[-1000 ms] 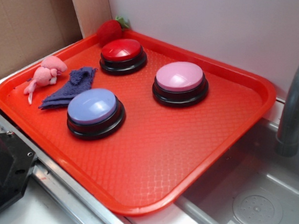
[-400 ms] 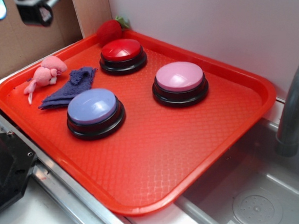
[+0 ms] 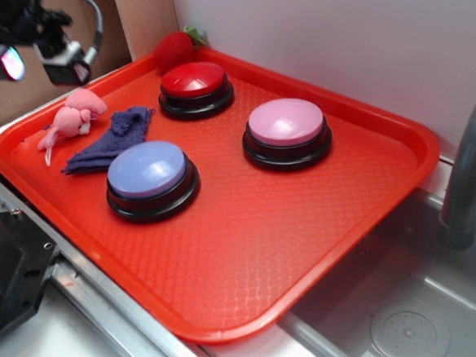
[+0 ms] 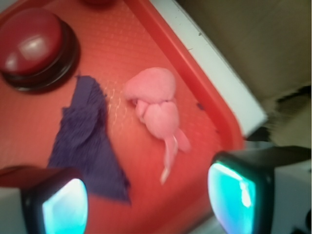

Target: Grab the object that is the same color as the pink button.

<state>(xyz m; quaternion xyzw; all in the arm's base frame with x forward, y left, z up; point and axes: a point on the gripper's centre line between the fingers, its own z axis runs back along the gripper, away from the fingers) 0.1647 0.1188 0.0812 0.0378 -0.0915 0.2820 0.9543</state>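
Risk lies in the dark blue-purple cloth [image 4: 87, 141] just beside the pink plush toy [image 4: 155, 109] near the tray [image 4: 195, 87] rim: the gripper [image 4: 146, 195], wide open and empty, could pinch cloth too.

Fuzzy plush toy [image 4: 155, 105], matt woven cloth [image 4: 85, 141], glossy domed pink button [image 3: 287, 121], textured plastic tray [image 3: 258, 237]

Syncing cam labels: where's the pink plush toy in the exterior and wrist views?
Exterior: pink plush toy lies at the tray's far-left corner, left of the dark blue-purple cloth.
Wrist: pink plush toy sits at centre, near the tray's right rim, ahead of the open tool.
Shared landmark: the cloth beside the toy; the red button beyond it.
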